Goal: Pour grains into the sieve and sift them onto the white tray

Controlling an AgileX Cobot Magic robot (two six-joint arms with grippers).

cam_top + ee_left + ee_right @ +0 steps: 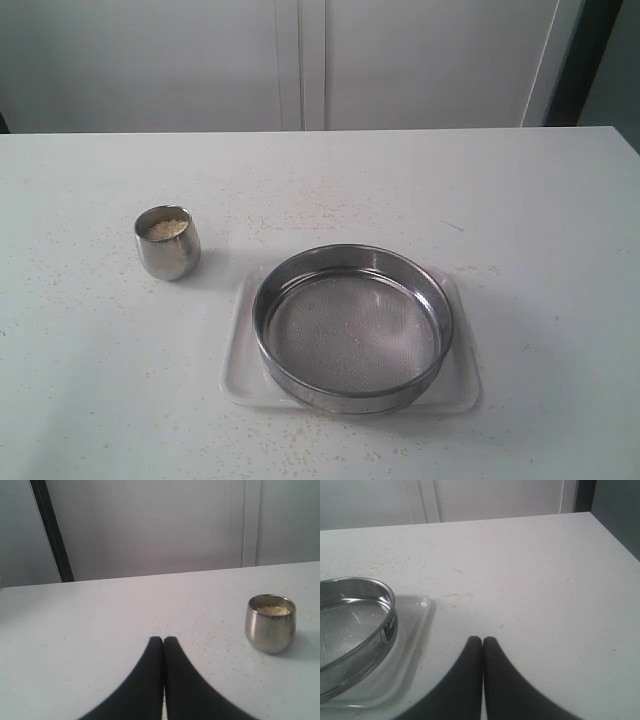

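While neither arm holds anything, room: pale wall panels [300, 60] along the far side.
Table [90, 380]: white, flat, matte, dusted with stray specks.
White tray [240, 380]: near, right of centre, flat on the table; looks like light plastic and could skate if nudged.
Sieve [352, 330]: sits in the tray, mesh bare; stiff steel, so take the ring wall, never the mesh.
Cup [168, 255]: left of the tray, apart, upright; smooth and rounded, likely slippery, so clamp across the belly.
Left gripper [163, 639]: fingers together, empty, short of the cup.
Right gripper [482, 639]: fingers together, empty, near the tray's right side.
Grains [166, 228]: in the cup, close to the rim; loose, and should run fast once tipped.
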